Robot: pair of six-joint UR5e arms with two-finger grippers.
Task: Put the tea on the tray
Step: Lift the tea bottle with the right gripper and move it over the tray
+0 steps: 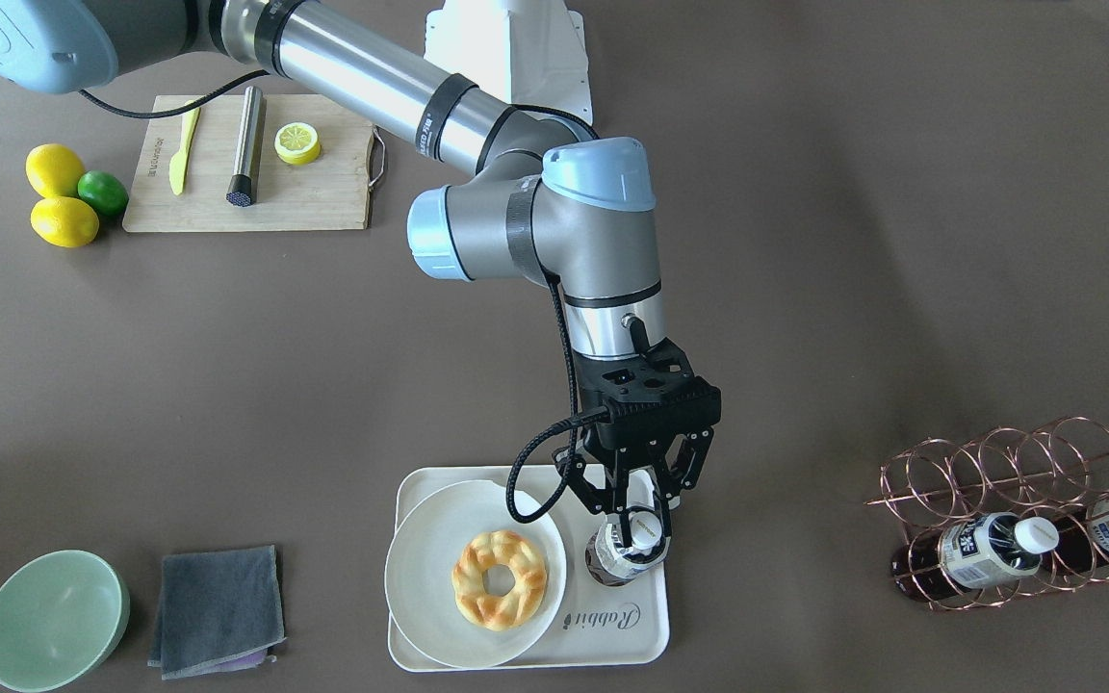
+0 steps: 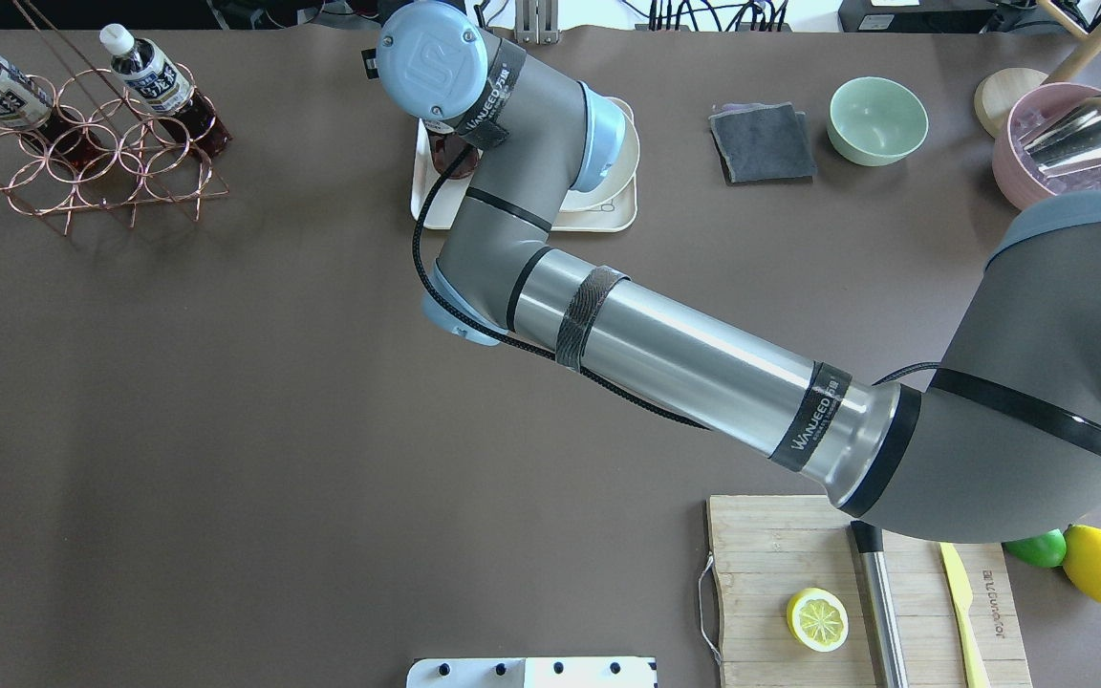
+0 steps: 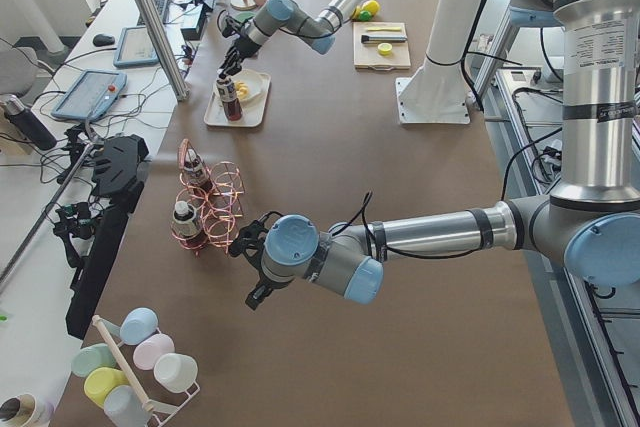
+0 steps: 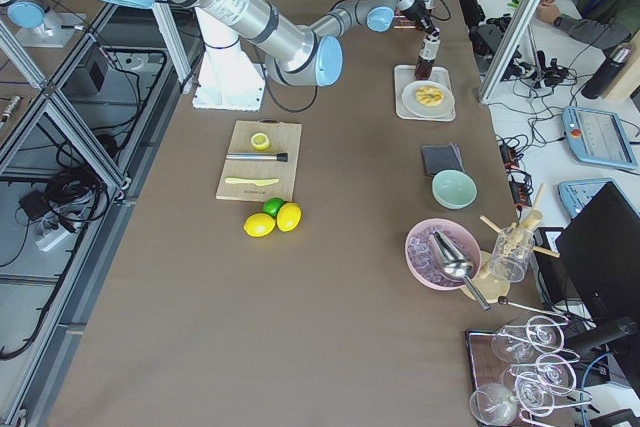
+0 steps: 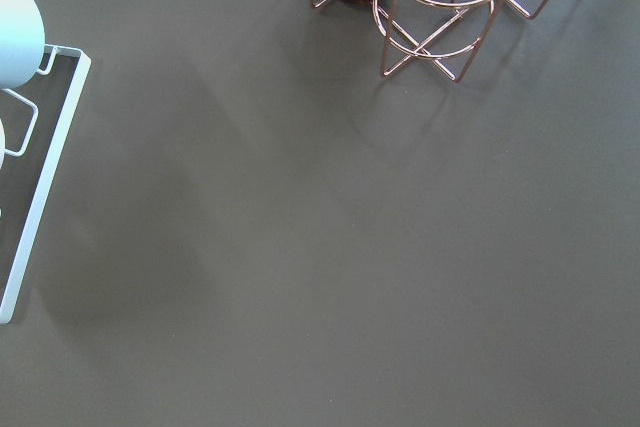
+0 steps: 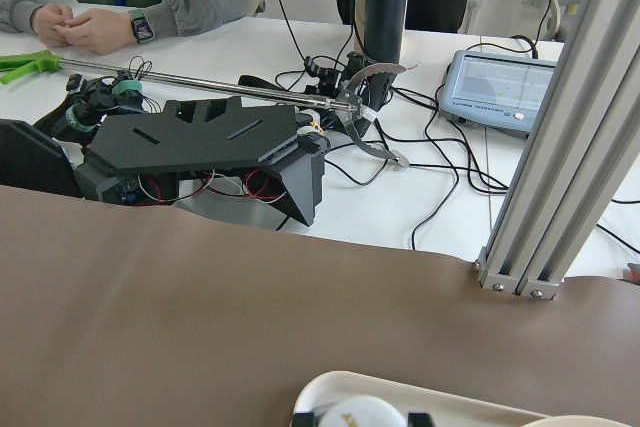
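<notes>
The tea bottle stands upright on the right part of the cream "Rabbit" tray, beside a round white plate that holds a doughnut. My right gripper reaches down from above, with its fingers closed around the bottle's white cap and neck. The cap shows at the bottom edge of the right wrist view, with the tray rim beside it. My left gripper shows only in the exterior left view, well above the table near the copper rack. I cannot tell whether it is open or shut.
The copper wire rack holds two more tea bottles. A green bowl and a grey cloth lie left of the tray. A wooden cutting board with a knife, and lemons and a lime, sit far off.
</notes>
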